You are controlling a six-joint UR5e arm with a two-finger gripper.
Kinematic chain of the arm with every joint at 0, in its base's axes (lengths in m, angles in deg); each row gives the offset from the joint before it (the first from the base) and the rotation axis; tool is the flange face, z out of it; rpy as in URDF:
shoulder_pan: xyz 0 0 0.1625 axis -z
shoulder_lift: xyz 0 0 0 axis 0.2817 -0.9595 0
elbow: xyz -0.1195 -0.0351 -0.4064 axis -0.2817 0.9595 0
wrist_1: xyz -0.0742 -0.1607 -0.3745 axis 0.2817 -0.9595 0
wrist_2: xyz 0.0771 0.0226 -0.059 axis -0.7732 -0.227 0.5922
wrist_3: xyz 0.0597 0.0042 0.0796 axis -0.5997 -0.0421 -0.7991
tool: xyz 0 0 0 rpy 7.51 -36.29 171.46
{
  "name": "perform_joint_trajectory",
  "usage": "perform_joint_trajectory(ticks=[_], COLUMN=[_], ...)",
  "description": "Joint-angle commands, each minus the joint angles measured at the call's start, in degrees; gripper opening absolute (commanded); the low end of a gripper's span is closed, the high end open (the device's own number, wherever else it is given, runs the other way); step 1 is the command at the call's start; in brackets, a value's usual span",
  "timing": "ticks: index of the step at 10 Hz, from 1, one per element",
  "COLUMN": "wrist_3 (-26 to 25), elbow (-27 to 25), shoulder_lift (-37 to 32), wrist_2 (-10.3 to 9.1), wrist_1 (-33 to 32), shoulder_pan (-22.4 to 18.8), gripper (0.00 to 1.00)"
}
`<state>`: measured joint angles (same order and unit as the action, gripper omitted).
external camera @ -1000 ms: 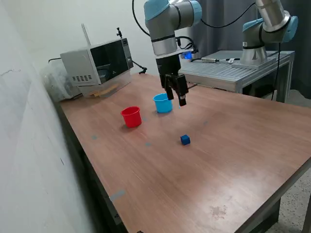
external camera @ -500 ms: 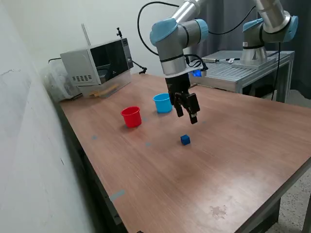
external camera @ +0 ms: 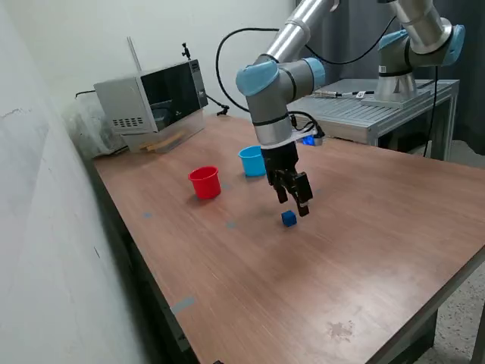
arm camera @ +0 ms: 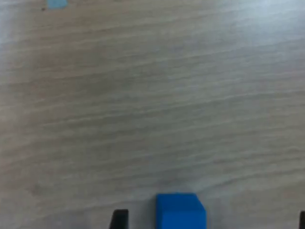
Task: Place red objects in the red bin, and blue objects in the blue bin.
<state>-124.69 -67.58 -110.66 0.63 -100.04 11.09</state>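
One small blue cube (external camera: 289,218) lies on the wooden table (external camera: 364,250); in the wrist view it (arm camera: 181,212) sits at the picture's edge. My gripper (external camera: 292,203) hangs open and empty just above the cube. In the wrist view the gripper (arm camera: 210,223) has its fingertips (arm camera: 119,219) spread wide, with the cube between them, nearer one finger. The red cup (external camera: 204,183) and the light blue cup (external camera: 252,161) stand upright, side by side, beyond the cube toward the exterior view's left. No red cubes and no second blue cube are in view; the cups' insides do not show.
A microwave (external camera: 151,98) stands at the table's far corner on the exterior view's left. A second arm (external camera: 413,45) is mounted on a metal bench (external camera: 364,114) behind the table. A wall runs along the exterior view's left.
My gripper has moved from beside the light blue cup toward the exterior view's right and down, ending just over the blue cube. Cube and cups have not moved.
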Motion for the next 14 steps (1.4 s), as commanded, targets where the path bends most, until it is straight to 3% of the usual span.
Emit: perform_joint_trajectory(ticks=[1, 3, 5, 6, 11, 12, 14], wrist_3=[0.0, -0.1, -0.1, 0.0, 0.0, 0.1, 0.0], elbow=[0.0, 0.0, 0.0, 0.0, 0.1, 0.0, -2.3], shoulder_lift=[1.7, 1.7, 1.7, 1.7, 1.7, 0.3, -6.3], wrist_2=[0.68, 3.66, 3.76, 3.67, 4.19, 5.33, 9.98], wrist_1=[-1.1, -3.2, -3.3, -3.3, -3.1, -3.2, -3.1], shoulder_pan=[0.0, 0.0, 0.0, 0.0, 0.0, 0.1, 0.8], gripper=[1.0, 1.0, 1.0, 0.0, 0.0, 0.0, 0.0])
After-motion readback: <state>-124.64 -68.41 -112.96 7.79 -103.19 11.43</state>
